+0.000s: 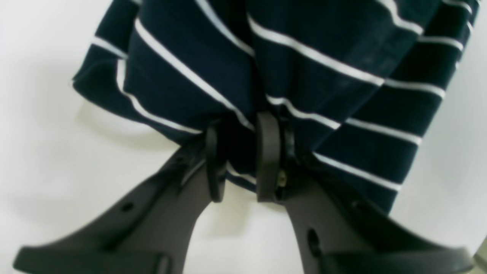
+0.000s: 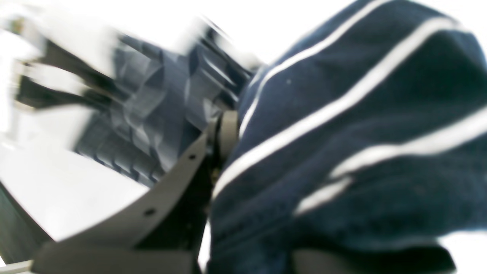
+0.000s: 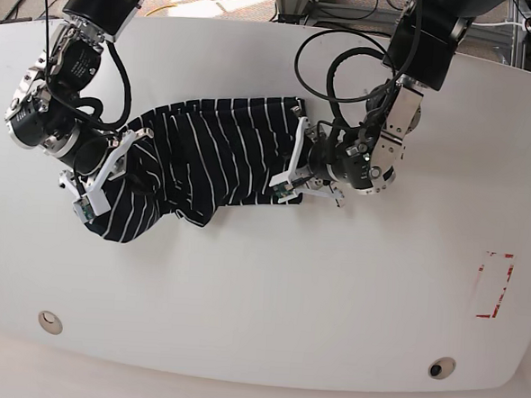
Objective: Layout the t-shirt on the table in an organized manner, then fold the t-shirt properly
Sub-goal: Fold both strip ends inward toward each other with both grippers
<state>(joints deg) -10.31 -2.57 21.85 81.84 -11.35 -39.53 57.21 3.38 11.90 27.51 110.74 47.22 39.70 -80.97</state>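
Observation:
The dark navy t-shirt with thin white stripes lies bunched and stretched between my two arms on the white table. My left gripper holds its right edge. In the left wrist view its two dark fingers are shut on a fold of the t-shirt. My right gripper grips the shirt's left end. In the right wrist view the t-shirt drapes over the right gripper, showing one finger and hiding the other.
A small red-outlined rectangle marks the table at the right. Two round fittings sit near the front edge. Cables and equipment lie beyond the far edge.

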